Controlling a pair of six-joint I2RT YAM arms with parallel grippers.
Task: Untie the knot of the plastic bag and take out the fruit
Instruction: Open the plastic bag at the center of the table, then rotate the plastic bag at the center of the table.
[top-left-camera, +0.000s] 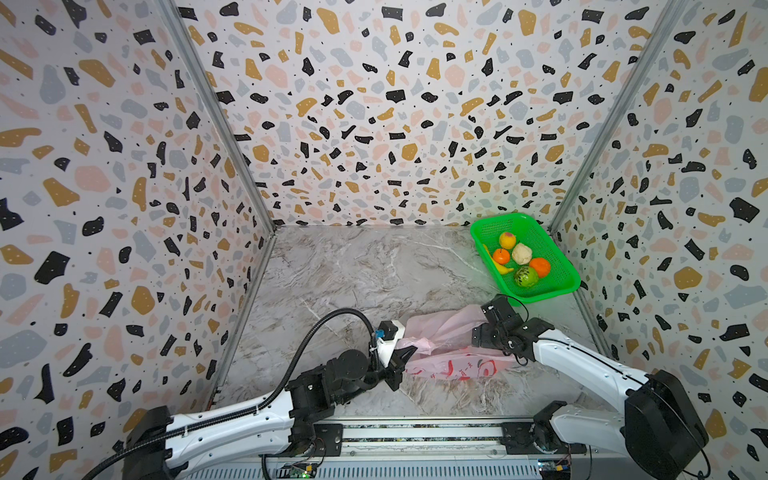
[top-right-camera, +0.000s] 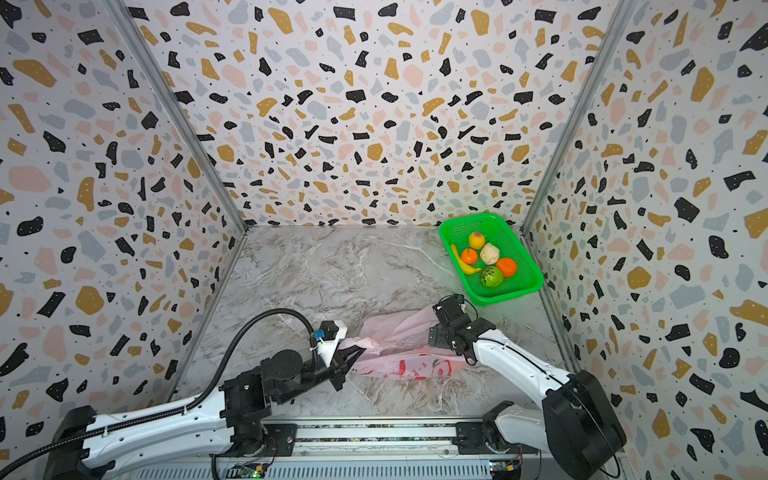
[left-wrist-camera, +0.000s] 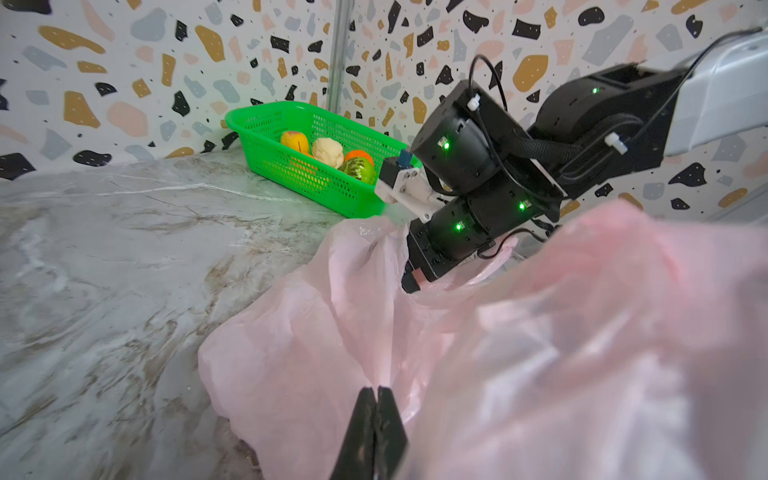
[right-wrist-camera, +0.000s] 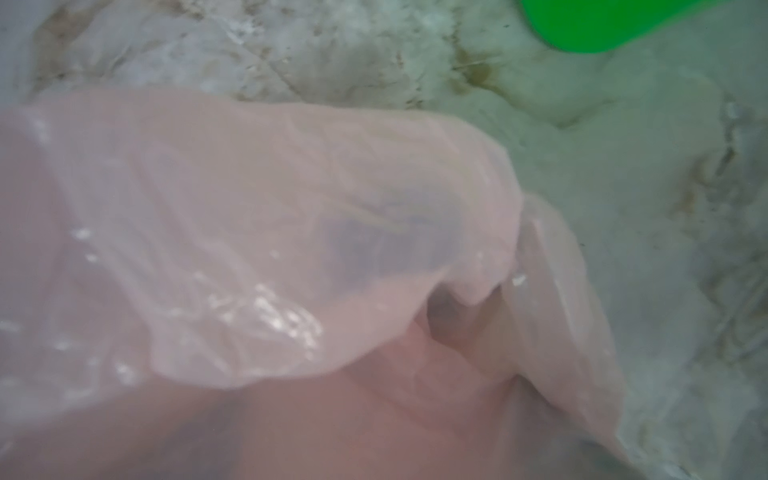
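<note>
Pink plastic bag (top-left-camera: 444, 332) hides the right claw (left-wrist-camera: 409, 282); left claw (left-wrist-camera: 376, 390) pinches its edge.

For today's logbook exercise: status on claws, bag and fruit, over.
Left claw shut on bag. Right claw inside bag mouth, state unclear. Six fruit in basket. Nothing blocking.
</note>
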